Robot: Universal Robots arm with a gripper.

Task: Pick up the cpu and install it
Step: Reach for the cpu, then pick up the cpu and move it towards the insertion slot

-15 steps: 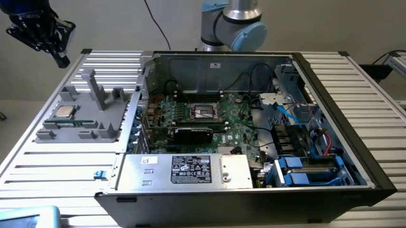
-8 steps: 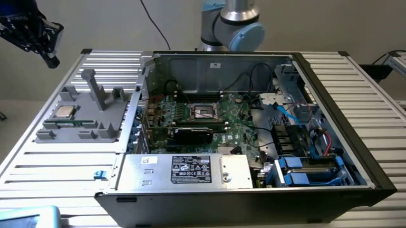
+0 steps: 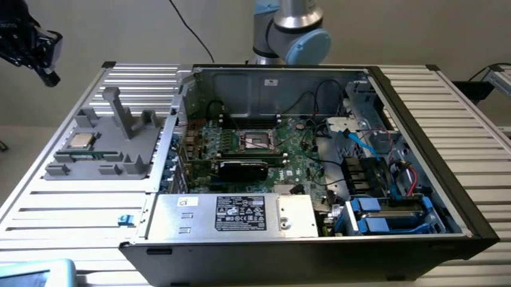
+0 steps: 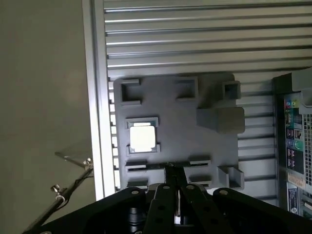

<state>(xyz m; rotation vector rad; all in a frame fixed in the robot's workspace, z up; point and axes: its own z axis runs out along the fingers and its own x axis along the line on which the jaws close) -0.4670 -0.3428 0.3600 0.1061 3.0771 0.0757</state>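
Nothing is done yet: the cpu (image 3: 81, 141) lies in its grey holder (image 3: 112, 146) at the exterior view's left, the socket (image 3: 257, 139) mid-frame looks empty, and the gripper (image 4: 170, 169), fingers pressed together on nothing, hangs at the exterior view's upper left, well apart from the chip

Wall (image 3: 415, 30): plain beige, far side
Table (image 3: 455, 149): ribbed silver metal slats
Floor (image 3: 12, 173): pale beige, exterior view's left

Robotics lab bench: slatted aluminium table (image 3: 72, 209), opened PC tower (image 3: 271, 89), grey parts fixture (image 3: 131, 146), robot arm (image 3: 295, 33) behind.
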